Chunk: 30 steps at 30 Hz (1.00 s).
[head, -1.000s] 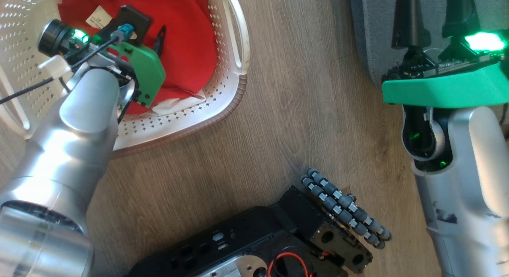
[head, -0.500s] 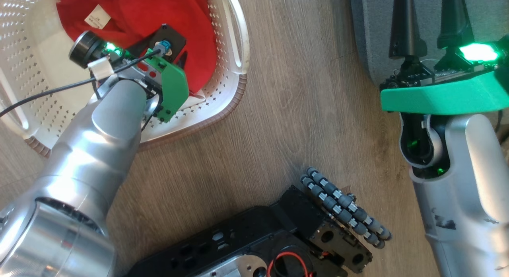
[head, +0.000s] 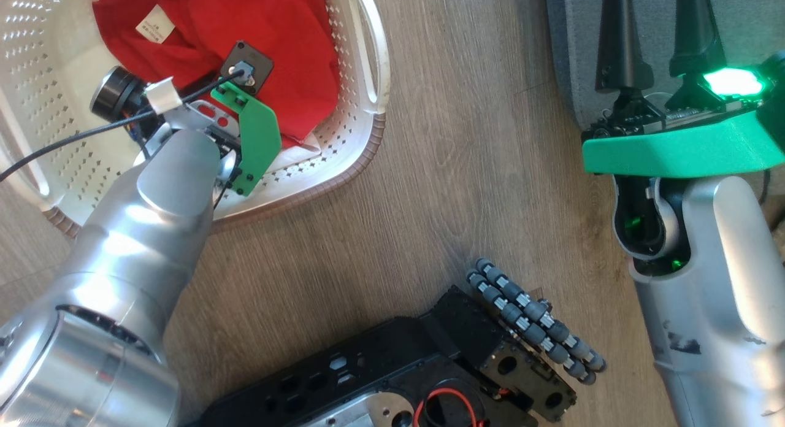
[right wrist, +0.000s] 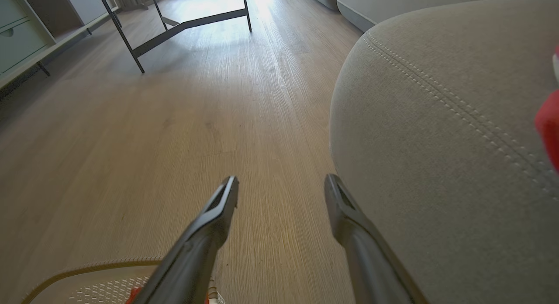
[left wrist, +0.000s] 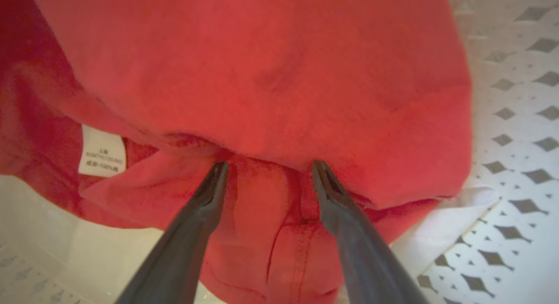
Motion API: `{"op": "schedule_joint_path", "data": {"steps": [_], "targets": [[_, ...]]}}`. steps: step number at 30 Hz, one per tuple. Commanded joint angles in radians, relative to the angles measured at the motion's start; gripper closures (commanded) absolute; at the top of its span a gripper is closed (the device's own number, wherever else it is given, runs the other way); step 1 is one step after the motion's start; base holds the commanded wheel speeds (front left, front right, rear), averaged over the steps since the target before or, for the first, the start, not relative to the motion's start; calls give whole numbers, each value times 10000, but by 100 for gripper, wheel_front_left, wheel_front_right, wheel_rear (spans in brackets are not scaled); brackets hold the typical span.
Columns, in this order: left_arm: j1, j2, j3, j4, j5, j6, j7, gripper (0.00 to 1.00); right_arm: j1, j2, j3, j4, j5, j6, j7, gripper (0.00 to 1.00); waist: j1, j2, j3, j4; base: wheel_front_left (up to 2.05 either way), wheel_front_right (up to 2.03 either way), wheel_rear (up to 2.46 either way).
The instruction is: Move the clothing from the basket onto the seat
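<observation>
Left tool point(left wrist: 268, 167) spread, tips at red clothing point(left wrist: 262, 77) in basket point(left wrist: 515, 120). Right tool point(right wrist: 281, 181) spread, empty, over floor point(right wrist: 174, 142) just beside grey seat point(right wrist: 436, 142).

The wood-look plank floor point(head: 466, 169) bears the cream perforated basket point(head: 349, 146) at ten o'clock in the head view and the grey seat point(head: 568, 46) at one o'clock, well apart. The robot's black wheeled base point(head: 392, 365) stands at six o'clock. In the right wrist view, a black metal frame point(right wrist: 192, 23) stands on the boards at eleven o'clock.
</observation>
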State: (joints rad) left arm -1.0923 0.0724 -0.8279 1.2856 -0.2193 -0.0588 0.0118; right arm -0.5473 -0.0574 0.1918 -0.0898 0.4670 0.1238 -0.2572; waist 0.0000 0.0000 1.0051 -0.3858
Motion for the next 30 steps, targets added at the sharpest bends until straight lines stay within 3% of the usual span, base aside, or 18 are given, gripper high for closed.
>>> {"op": "schedule_joint_path", "data": {"steps": [1, 14, 15, 17, 19, 30], "targets": [[21, 61, 126, -50, -93, 115, 107, 0, 511, 72, 117, -217, 5, 69, -46, 0, 0, 0, -5, 1, 0, 0, 0], [15, 26, 195, 15, -514, 103, 953, 0, 615, 72, 98, -162, -11, 69, -46, 0, 0, 0, -5, 12, 0, 0, 0], [5, 26, 179, 17, -522, 89, 959, 14, 613, 72, 99, -159, -9, 69, -46, 0, 0, 0, 1, 17, 0, 0, 0], [-10, 58, 128, 21, -520, 51, 1003, 53, 603, 72, 104, -143, -10, 69, -46, 0, 0, 0, 8, 31, 0, 0, 0], [-22, 93, 93, 24, -530, 31, 1020, 100, 568, 72, 109, -106, -7, 69, -46, 0, 0, 0, 10, 41, 0, 0, 0], [-94, 195, 130, -38, -770, 10, 257, 100, 76, 72, 141, 14, -80, 69, -46, 0, 0, 0, -215, 47, 0, 0, 0]]}}
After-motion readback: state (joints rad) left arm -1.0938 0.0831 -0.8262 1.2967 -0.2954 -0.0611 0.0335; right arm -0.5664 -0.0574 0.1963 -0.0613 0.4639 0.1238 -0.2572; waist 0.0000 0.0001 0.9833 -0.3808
